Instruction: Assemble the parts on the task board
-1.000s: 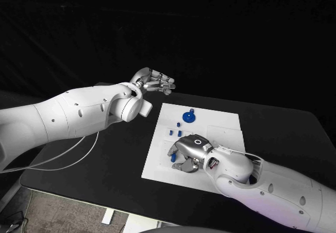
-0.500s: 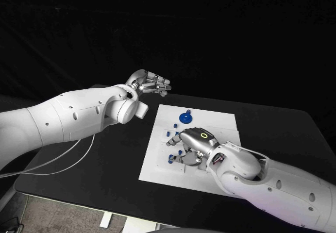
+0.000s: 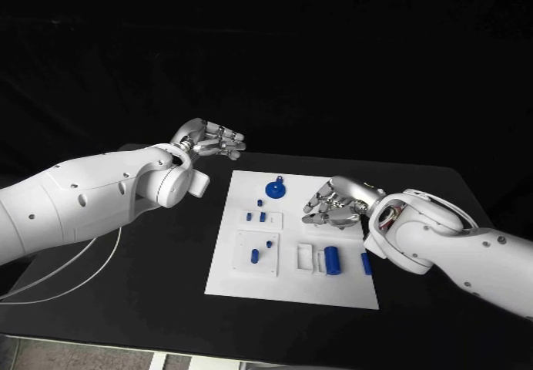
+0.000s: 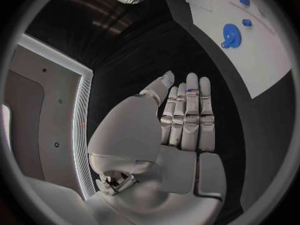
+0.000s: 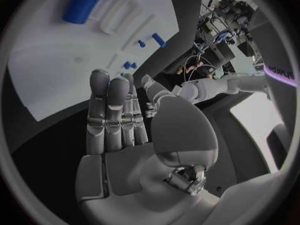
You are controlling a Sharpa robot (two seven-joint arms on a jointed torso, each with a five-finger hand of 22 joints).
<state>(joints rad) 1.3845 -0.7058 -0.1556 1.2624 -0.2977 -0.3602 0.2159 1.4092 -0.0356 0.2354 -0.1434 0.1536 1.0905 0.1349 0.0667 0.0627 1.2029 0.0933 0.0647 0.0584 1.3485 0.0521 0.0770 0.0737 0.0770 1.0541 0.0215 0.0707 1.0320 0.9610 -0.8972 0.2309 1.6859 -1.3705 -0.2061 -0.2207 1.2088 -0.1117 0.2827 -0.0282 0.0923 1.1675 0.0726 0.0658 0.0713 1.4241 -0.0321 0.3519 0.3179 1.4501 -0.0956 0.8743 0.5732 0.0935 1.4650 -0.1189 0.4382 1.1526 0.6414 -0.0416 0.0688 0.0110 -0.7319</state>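
Silver left hand [image 3: 211,140] raised, empty, fingers straight | right hand [image 3: 336,202] over task board [image 3: 291,285], empty

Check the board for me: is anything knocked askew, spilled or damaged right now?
Nothing stands out. The task board lies flat on the black table, with the blue gear and the blue cylinder resting on it. The left hand and right hand hold nothing, fingers apart.
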